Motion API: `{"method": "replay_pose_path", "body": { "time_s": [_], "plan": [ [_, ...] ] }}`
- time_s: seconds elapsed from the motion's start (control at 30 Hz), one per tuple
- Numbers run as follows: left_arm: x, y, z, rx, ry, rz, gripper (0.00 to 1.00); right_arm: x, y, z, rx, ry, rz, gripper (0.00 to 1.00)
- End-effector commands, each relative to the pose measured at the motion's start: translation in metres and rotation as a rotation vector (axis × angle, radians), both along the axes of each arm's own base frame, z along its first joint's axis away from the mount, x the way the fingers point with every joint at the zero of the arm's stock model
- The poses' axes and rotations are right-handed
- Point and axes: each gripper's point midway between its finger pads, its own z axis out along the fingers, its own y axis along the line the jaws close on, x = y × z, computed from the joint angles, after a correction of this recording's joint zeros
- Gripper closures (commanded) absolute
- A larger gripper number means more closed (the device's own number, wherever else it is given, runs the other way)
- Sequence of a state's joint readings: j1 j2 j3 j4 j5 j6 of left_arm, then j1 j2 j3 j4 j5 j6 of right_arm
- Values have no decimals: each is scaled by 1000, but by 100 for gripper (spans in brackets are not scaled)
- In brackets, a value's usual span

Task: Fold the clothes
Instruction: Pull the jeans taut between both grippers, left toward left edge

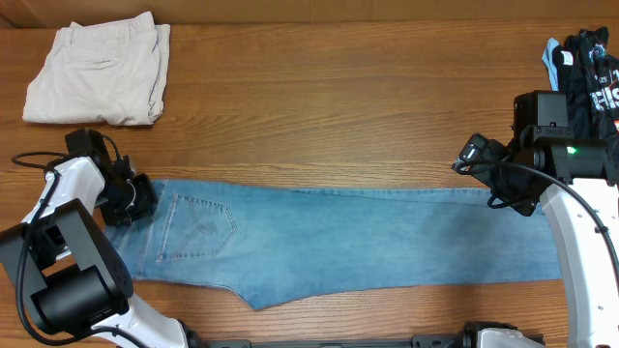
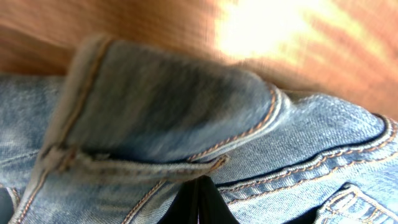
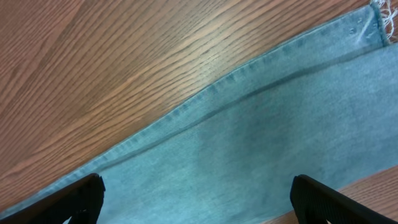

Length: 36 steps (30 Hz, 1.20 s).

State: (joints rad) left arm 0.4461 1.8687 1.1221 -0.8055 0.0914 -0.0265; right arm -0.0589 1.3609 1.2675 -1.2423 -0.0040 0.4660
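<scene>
Wooden table [image 1: 338, 116], light blue jeans [image 1: 387, 242] flat along front | left gripper [image 1: 131, 201] clamped on waistband [image 2: 174, 106] | right gripper [image 1: 484, 159] spread wide above leg near cuff [image 3: 379, 12] | step: taking hold of ends; next probably calls for pinching the cuff end

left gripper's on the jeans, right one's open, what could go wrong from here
1. The left gripper is shut on a bunched bit of waistband; that small bite might slip when lifted.
2. The right gripper is open over the leg, holding nothing; if the left pulls alone, the jeans could drag and skew.
3. The black garment lies near the right arm and might snag.
</scene>
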Motion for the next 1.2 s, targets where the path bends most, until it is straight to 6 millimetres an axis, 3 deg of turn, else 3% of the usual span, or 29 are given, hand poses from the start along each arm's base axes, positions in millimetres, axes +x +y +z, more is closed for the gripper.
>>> {"method": "replay_pose_path", "body": {
  "time_s": [0.0, 0.13, 0.3, 0.47, 0.6, 0.77, 0.9, 0.93, 0.97, 1.03, 1.07, 1.17],
  "plan": [
    [8, 19, -36, 15, 3, 97, 96, 0, 1, -1, 8, 0, 5, 0],
    [13, 36, -53, 32, -21, 133, 96, 0, 1, -1, 8, 0, 5, 0],
    [11, 68, -67, 48, -57, 300, 96, 0, 1, -1, 9, 1, 5, 0],
    [4, 102, -64, 74, -99, 395, 96, -4, 2, -5, 15, 16, 7, 0],
    [-10, 129, -62, 85, -116, 508, 96, -10, 2, -22, 18, 49, 6, 0],
    [-28, 150, -62, 85, -121, 606, 96, -14, 3, -43, 20, 70, 0, 0],
    [-29, 159, -57, 60, -151, 634, 93, -11, 3, -47, 21, 61, -2, 0],
    [-25, 159, -54, 38, -165, 632, 82, -11, 2, -47, 22, 61, -5, 0],
    [-21, 158, -51, 19, -178, 629, 57, -11, 3, -47, 22, 62, -5, 0],
    [-8, 156, -42, -31, -220, 619, 23, -14, 2, -47, 21, 72, -5, 0],
    [-4, 156, -39, -47, -235, 615, 0, -14, 2, -48, 18, 75, -5, 0],
    [14, 154, -24, -111, -291, 599, 0, -10, -1, -48, 2, 66, -9, 0]
  ]
}}
